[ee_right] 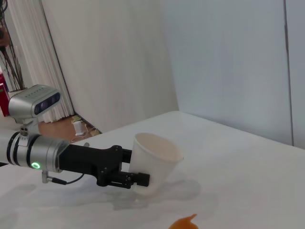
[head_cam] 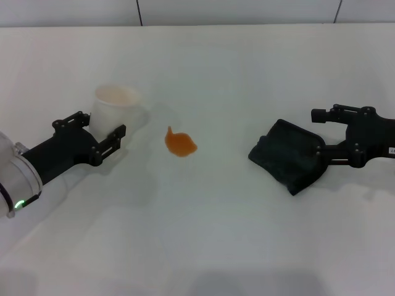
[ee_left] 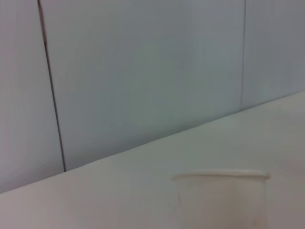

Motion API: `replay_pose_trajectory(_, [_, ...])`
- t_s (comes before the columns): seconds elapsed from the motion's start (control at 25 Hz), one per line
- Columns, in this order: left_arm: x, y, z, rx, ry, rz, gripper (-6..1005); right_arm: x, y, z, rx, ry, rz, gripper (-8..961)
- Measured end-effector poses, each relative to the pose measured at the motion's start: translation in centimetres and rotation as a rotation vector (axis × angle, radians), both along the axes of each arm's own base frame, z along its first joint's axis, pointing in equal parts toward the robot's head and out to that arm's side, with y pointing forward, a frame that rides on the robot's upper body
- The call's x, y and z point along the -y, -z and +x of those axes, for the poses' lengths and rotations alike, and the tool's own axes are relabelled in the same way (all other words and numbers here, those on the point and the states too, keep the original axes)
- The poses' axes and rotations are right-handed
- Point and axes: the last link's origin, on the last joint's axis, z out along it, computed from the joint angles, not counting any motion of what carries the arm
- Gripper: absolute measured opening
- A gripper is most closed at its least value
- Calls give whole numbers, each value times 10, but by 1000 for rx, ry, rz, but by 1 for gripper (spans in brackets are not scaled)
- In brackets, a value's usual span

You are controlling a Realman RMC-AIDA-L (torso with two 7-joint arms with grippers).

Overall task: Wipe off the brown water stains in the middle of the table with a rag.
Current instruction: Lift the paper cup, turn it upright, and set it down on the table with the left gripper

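The brown water stains (head_cam: 180,144) lie untouched at frame centre on the bench (head_cam: 203,240), so wiping has not begun. The right gripper (head_cam: 319,132), centre right, has its jaws spread against the dark rag (head_cam: 286,155); next it must grip and carry it to the blot. The left gripper (head_cam: 100,127), centre left, has jaws closed on the white cup (head_cam: 117,109).

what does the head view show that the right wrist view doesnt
Only the head view shows the rag and the right gripper, open at the rag's edge on the table. Only the right wrist view shows the room beyond the table: a curtain and the left arm's wrist camera. Both show the cup, the left gripper closed on it, and the stain, though the wrist view catches only its edge.
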Motion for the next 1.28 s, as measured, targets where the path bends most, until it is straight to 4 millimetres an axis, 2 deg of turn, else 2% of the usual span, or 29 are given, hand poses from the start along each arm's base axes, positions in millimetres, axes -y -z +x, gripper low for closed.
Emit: replay_pose_trajectory(1.28, [3, 7, -4, 1, -47, -41, 606, 1, 0, 0, 1, -11, 3, 798])
